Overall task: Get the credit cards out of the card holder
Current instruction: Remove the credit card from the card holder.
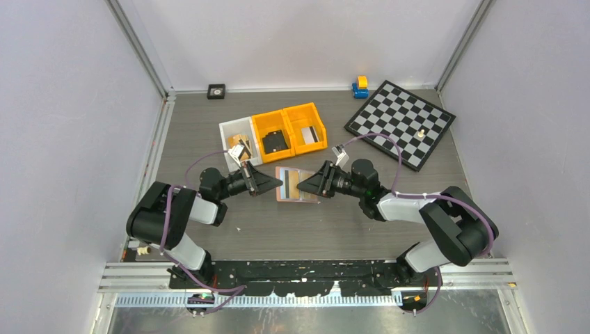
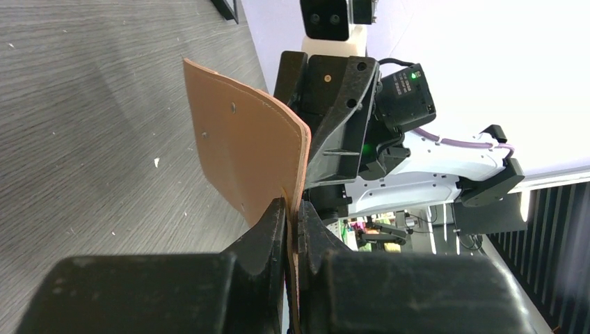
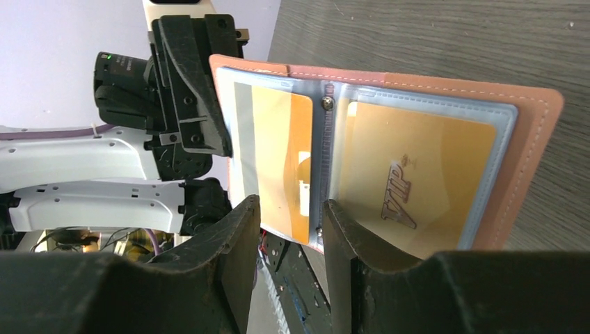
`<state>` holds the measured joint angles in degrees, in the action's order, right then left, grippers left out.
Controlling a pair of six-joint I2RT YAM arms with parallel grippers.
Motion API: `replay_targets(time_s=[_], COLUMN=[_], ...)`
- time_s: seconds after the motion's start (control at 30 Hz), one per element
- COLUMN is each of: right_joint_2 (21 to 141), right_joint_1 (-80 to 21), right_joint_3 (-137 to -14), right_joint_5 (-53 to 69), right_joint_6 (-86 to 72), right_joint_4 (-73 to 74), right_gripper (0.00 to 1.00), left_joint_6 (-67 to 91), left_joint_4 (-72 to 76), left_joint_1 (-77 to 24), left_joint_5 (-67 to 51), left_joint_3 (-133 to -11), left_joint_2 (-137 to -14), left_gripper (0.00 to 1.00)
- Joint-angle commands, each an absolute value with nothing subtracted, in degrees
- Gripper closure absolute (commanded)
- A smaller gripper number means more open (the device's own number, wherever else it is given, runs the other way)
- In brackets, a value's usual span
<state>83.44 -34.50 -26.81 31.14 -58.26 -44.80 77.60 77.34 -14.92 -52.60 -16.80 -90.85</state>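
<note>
The tan-pink card holder [image 1: 296, 184] is open, inside face up, between my two grippers. My left gripper [image 1: 270, 184] is shut on its left edge; the left wrist view shows the leather flap [image 2: 243, 153] pinched between the jaws [image 2: 292, 212]. My right gripper [image 1: 311, 184] is open at the holder's right side. In the right wrist view its jaws [image 3: 290, 209] straddle the lower edge of a gold card with a grey stripe [image 3: 278, 153] that sits in a clear pocket. A second gold card marked VIP [image 3: 410, 174] sits in the other pocket.
A white bin [image 1: 232, 130] and two orange bins [image 1: 268, 120] [image 1: 304, 109] stand behind the holder. The middle bin holds a black item [image 1: 275, 141]; the right one holds a pale striped card [image 1: 312, 133]. A chessboard [image 1: 401, 124] and a toy [image 1: 360, 87] are at the back right.
</note>
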Motion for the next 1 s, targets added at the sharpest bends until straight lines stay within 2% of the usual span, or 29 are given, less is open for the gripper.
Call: replay_targets(time_s=[0.0, 0.43, 0.53, 0.63, 0.87, 0.97], right_joint_2=[84.73, 86.03, 85.49, 84.40, 82.99, 82.74], right_joint_1=[-35.00, -35.49, -35.50, -35.48, -35.38, -35.15], right_joint_3=[-28.99, -28.72, -28.04, -27.40, -26.55, -26.29], right_joint_5=[31.58, 33.84, 34.36, 34.36, 33.37, 32.82], right_joint_6=[-58.20, -61.36, -62.67, -62.91, -62.85, -62.49], right_joint_4=[-48.84, -54.85, -57.65, -58.48, -58.42, -57.74], right_gripper=[0.56, 0.58, 0.61, 0.72, 0.75, 0.81], left_joint_6=[77.70, 77.84, 77.76, 77.61, 77.61, 77.52], left_joint_4=[82.00, 82.00, 82.00, 82.00, 81.98, 81.98], left_joint_1=[-15.53, -16.17, -16.17, -16.22, -16.17, -16.17], left_joint_5=[-53.61, -53.84, -53.59, -53.47, -53.64, -53.61], left_joint_3=[-16.96, -17.32, -17.23, -17.27, -17.23, -17.06], left_joint_2=[-88.94, -89.30, -89.00, -89.29, -88.81, -87.76], left_gripper=[1.00, 1.00, 1.00, 1.00, 1.00, 1.00])
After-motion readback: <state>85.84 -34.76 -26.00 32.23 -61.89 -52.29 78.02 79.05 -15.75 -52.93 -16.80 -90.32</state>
